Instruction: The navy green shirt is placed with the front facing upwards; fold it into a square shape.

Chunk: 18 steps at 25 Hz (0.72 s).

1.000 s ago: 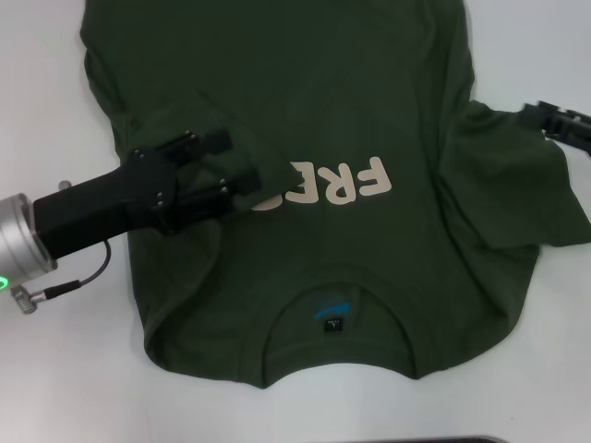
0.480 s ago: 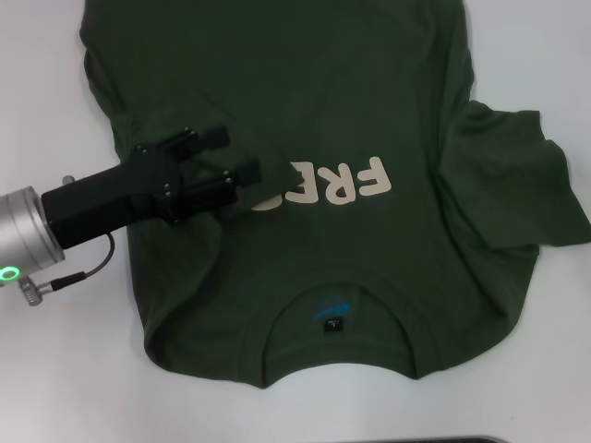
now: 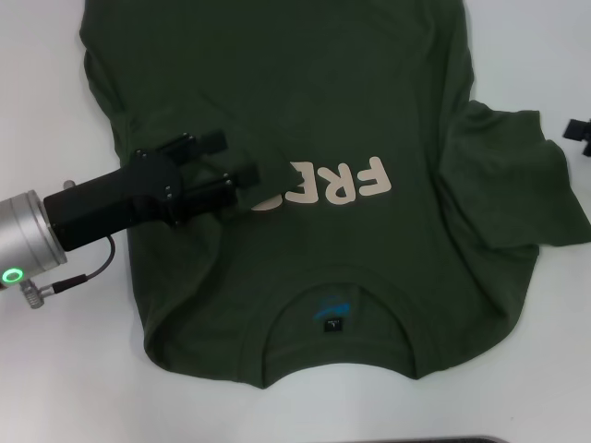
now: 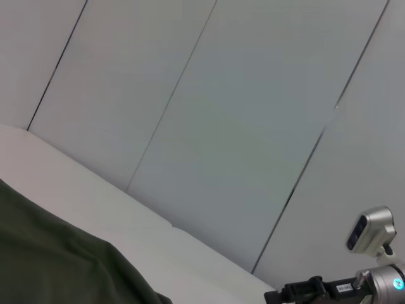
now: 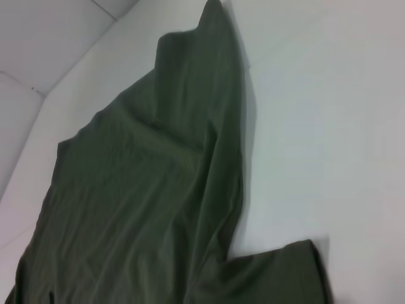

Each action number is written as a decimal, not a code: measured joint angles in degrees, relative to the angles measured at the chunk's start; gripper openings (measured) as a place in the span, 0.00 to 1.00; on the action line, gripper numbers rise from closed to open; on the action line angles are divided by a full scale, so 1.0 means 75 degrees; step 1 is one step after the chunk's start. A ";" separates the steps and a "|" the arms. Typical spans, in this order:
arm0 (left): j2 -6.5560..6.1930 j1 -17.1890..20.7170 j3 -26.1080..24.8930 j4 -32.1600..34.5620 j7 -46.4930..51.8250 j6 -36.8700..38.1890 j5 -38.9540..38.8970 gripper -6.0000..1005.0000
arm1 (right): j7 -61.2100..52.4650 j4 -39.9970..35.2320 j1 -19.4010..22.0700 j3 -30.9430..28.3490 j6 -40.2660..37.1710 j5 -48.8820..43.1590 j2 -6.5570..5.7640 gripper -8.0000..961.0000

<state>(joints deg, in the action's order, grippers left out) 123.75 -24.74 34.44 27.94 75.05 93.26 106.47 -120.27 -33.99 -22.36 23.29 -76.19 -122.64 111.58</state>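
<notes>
The shirt [image 3: 323,120] is dark olive green with short sleeves and lies spread flat, front up, on the white surface [image 3: 55,388]. Its round collar [image 3: 334,318] is at the near edge, with a small black tag and a blue mark inside the neck. Pale cream block letters [image 3: 343,183] cross the chest, reading upside down from the head view; their left end is covered by cloth. The left sleeve [image 3: 235,161] is folded inward over the chest. The right sleeve [image 3: 517,180] lies spread outward, wrinkled. The body runs past the far edge of the view.
</notes>
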 joint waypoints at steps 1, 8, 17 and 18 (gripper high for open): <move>-0.0003 0.0000 -0.0003 0.0000 0.0012 -0.0016 0.0003 0.84 | 0.0002 0.0100 -0.0054 0.0063 0.0096 -0.0001 0.0002 0.71; -0.0029 -0.0004 0.0000 0.0001 0.0032 -0.0083 0.0014 0.84 | 0.0003 0.0405 -0.0228 0.0394 0.0551 -0.0008 0.0033 0.70; -0.0027 -0.0026 0.0002 0.0001 0.0021 -0.0173 0.0018 0.84 | -0.0001 0.0495 -0.0371 0.0443 0.0671 -0.0008 0.0136 0.69; -0.0026 -0.0027 0.0002 0.0001 0.0028 -0.0186 0.0018 0.84 | -0.0001 0.0500 -0.0389 0.0461 0.0712 -0.0008 0.0150 0.69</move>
<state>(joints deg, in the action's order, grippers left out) 123.56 -24.94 34.45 27.95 75.26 91.86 106.61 -120.27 -30.24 -25.28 26.75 -70.84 -122.70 112.70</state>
